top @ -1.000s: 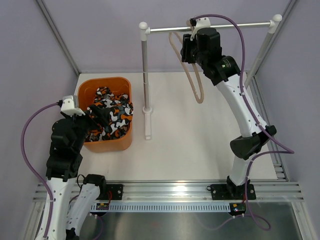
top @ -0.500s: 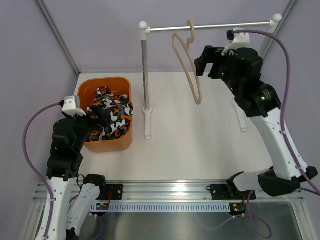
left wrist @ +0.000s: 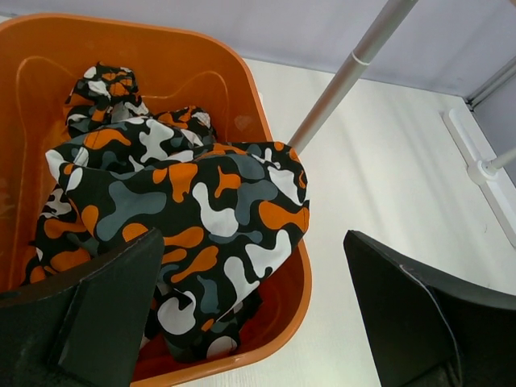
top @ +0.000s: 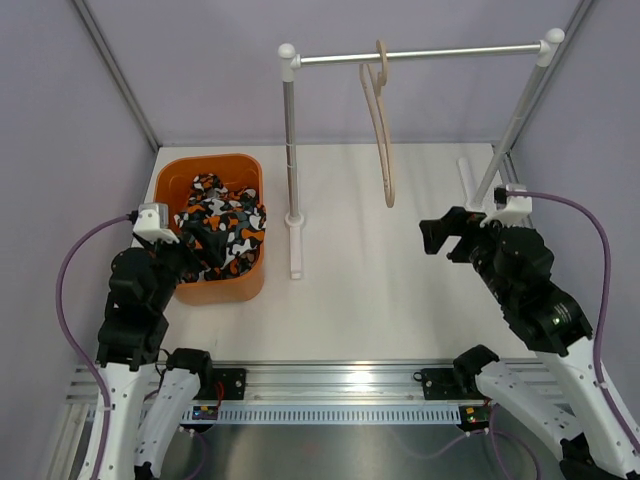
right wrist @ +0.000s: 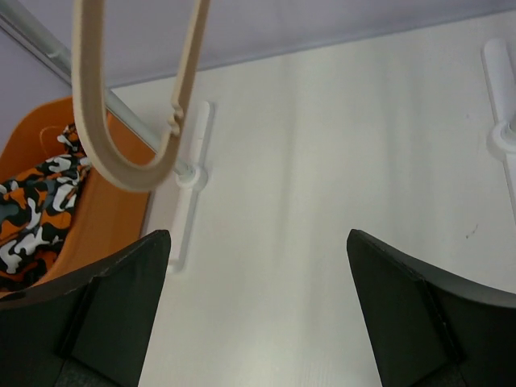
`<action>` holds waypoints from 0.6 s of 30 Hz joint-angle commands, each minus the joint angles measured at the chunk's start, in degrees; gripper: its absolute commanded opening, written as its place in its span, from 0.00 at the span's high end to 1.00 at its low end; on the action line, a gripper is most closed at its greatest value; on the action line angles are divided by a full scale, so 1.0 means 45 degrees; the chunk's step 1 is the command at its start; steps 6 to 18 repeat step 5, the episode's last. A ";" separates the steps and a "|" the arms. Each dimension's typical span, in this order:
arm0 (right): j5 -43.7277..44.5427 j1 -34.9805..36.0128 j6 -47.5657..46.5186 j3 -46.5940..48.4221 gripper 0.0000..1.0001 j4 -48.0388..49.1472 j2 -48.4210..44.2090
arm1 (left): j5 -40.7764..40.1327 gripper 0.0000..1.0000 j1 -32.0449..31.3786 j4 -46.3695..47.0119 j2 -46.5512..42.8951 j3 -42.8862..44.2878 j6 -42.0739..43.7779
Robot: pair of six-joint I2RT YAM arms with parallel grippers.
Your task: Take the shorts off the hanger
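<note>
The camouflage shorts (top: 222,228) lie crumpled inside an orange bin (top: 238,167) at the left; they also show in the left wrist view (left wrist: 185,210) and at the edge of the right wrist view (right wrist: 32,218). The bare beige hanger (top: 380,125) hangs by its hook from the metal rail; its lower loop shows in the right wrist view (right wrist: 129,161). My left gripper (top: 197,242) is open over the bin's near rim, holding nothing, as in its own view (left wrist: 254,322). My right gripper (top: 447,238) is open and empty over the table at the right, clear of the hanger (right wrist: 258,314).
The metal rail (top: 420,53) with white joints stands on two posts, the left post (top: 290,150) with its white foot (top: 294,250) beside the bin. The right post (top: 510,125) slants near my right arm. Lavender-grey walls close in the back and sides.
My right arm has let go near the rail and dropped down to the right, still high over the table. The hanger now swings freely on the rail. My left arm has pulled back slightly.
</note>
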 commanded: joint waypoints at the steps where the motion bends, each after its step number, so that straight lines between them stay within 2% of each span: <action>1: 0.0448 -0.0037 0.0695 -0.1116 0.00 0.0407 -0.1319 | 0.0526 0.01 -0.0079 0.0257 -0.0038 -0.0108 0.0167; 5: 0.0702 -0.0037 0.0715 -0.1509 0.00 0.0231 -0.1887 | 0.0585 0.01 -0.0157 0.0179 0.0079 -0.0069 0.0187; 18: 0.0702 -0.0037 0.0715 -0.1509 0.00 0.0231 -0.1887 | 0.0585 0.01 -0.0157 0.0179 0.0079 -0.0069 0.0187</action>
